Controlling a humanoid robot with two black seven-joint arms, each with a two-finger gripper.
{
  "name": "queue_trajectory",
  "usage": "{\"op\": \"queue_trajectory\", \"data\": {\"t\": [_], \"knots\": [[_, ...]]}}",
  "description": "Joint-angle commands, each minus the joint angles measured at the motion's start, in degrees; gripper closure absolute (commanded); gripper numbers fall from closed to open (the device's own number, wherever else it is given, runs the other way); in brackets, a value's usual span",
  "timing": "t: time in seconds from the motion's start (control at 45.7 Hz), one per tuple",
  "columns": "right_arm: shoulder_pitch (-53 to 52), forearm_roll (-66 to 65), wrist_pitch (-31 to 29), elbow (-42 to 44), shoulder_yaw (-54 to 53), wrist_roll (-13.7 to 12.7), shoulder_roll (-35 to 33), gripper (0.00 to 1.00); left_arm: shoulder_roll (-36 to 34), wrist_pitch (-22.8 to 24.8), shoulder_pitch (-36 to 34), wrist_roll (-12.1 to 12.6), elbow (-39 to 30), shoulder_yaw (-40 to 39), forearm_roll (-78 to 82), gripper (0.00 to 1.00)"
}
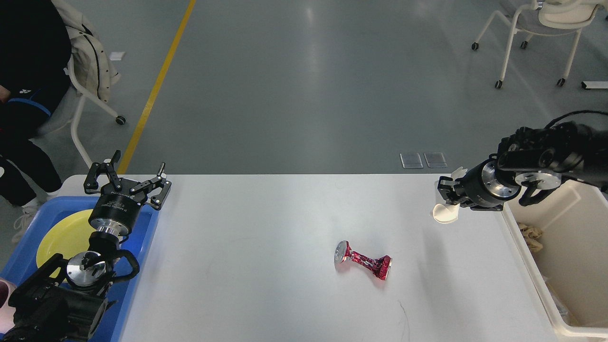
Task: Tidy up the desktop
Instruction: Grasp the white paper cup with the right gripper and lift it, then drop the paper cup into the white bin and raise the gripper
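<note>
The white desktop (266, 266) fills the lower middle of the head view. A crushed red can (363, 260) lies on it right of centre. My right gripper (447, 192) is shut on a squashed white paper cup (445, 212) and holds it in the air above the desktop's right end, next to the cream bin (570, 266). My left gripper (128, 180) is open and empty, its fingers spread above the far corner of the blue tray (142, 256) at the left.
A yellow plate (61, 237) lies in the blue tray. The cream bin holds some crumpled waste (529, 235). A chair (536, 28) stands on the floor at the far right, and a person with a chair is at the far left.
</note>
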State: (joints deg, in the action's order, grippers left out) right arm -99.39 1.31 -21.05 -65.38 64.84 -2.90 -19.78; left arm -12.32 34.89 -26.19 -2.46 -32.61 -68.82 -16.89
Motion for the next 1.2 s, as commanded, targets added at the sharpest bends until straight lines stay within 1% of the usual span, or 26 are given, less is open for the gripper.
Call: {"op": "queue_trajectory", "data": {"t": [0.0,0.131,0.197,0.241,0.372,0.46,0.525,0.613,0.679,0.876,1.029,1.116,1.182], "knots": [[-15.8,0.1,-8.3,-11.1,1.7,0.0,-1.7,1.00,0.0,0.0,0.0,0.0,0.0,0.0,0.0,0.03],[-31.2,0.1,-14.9,-22.9,1.9,0.0,-2.5,1.00,-0.1,0.0,0.0,0.0,0.0,0.0,0.0,0.03],[-37.3,0.1,-17.5,-27.0,1.4,-0.6,-2.5,1.00,0.0,0.0,0.0,0.0,0.0,0.0,0.0,0.03],[-40.0,0.1,-18.1,-28.9,1.3,-0.7,-2.3,1.00,0.0,0.0,0.0,0.0,0.0,0.0,0.0,0.03],[-41.2,0.2,-17.5,-30.2,1.2,-0.7,-2.2,1.00,-0.1,0.0,0.0,0.0,0.0,0.0,0.0,0.03],[-40.0,0.1,-15.4,-29.7,2.9,-0.8,-2.5,1.00,-0.1,0.0,0.0,0.0,0.0,0.0,0.0,0.03],[-37.7,-0.1,-13.0,-28.7,6.2,-0.8,-2.6,1.00,-0.1,0.0,0.0,0.0,0.0,0.0,0.0,0.03],[-33.0,-0.5,-9.3,-24.7,10.3,-0.7,-3.4,1.00,-0.1,0.0,0.0,0.0,0.0,0.0,0.0,0.03],[-26.8,-0.5,-6.9,-20.2,12.0,-0.7,-5.4,1.00,-0.1,0.0,0.0,0.0,0.0,0.0,0.0,0.03],[-6.0,-0.4,-1.3,-0.2,11.5,-0.6,-12.1,1.00,0.0,0.0,0.0,0.0,0.0,0.0,0.0,0.03],[11.7,0.4,6.2,13.8,7.7,-0.4,-12.7,1.00,-0.1,0.0,0.0,0.0,0.0,0.0,0.0,0.03],[20.7,0.5,9.4,22.8,3.6,-0.4,-12.6,1.00,0.0,0.0,0.0,0.0,0.0,0.0,0.0,0.03],[27.0,0.7,10.5,30.3,0.4,-0.6,-11.9,1.00,-0.1,0.0,0.0,0.0,0.0,0.0,0.0,0.03]]}}
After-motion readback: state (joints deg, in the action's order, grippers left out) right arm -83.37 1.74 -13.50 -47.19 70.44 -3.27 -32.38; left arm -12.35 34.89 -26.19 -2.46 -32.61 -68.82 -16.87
